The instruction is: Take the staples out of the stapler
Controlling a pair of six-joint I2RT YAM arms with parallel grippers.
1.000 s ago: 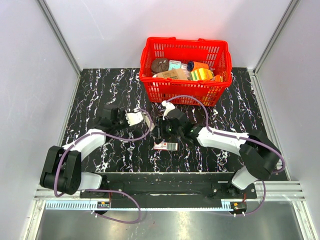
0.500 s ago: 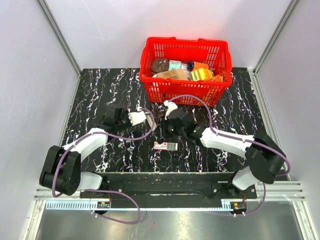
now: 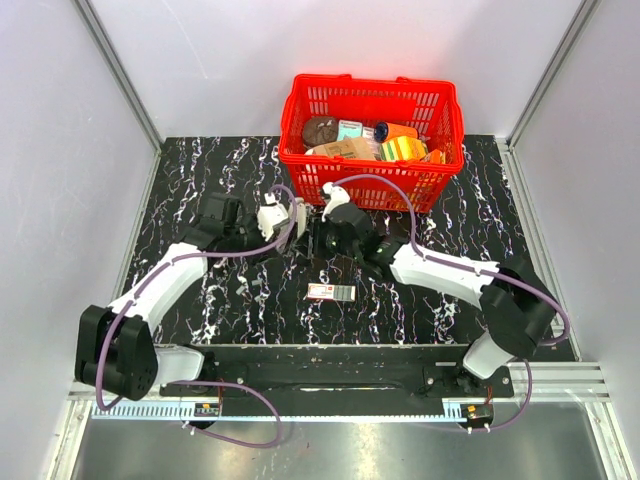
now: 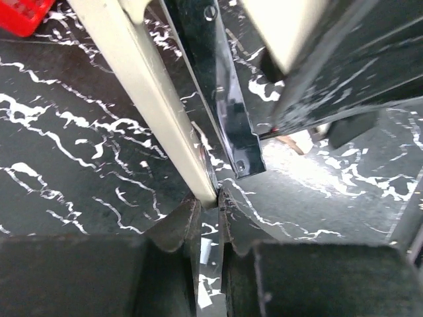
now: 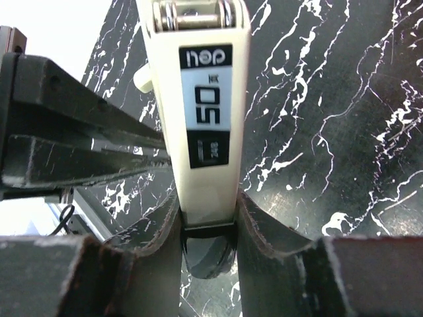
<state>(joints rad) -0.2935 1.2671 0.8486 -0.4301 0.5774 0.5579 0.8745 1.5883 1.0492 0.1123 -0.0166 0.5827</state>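
The left gripper (image 4: 206,205), its two dark fingers nearly meeting, is pinching the lower tip of a long cream-coloured plastic stapler arm (image 4: 145,99) slanting up-left beside a glossy dark metal staple rail (image 4: 221,86), with the black white-veined marble tabletop (image 4: 79,152) lying behind them and a red plastic basket (image 4: 20,13) showing at top left.

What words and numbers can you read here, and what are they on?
"50": on the cream stapler, sideways.
"deli": probably, upside down, in the black patch beside it.
Tiny print by the "50": too small to read.
Label on the small box: too blurred.
Packets in the red basket: too small.
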